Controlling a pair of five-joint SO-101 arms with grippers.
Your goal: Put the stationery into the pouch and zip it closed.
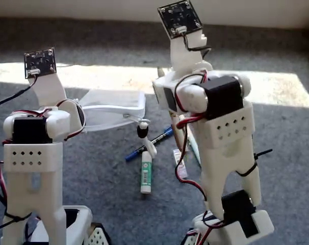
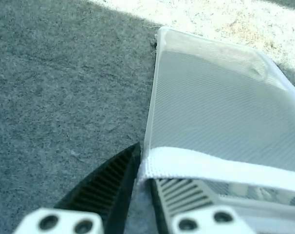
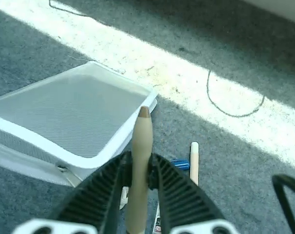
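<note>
Clamping a beige pen, the right hand hangs near the pouch (left hand pinches its rim).

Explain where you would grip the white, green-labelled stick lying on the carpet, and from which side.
Grip the stick across its labelled middle, coming down from above. It lies flat, a slim cylinder with bare carpet along both long sides.
</note>
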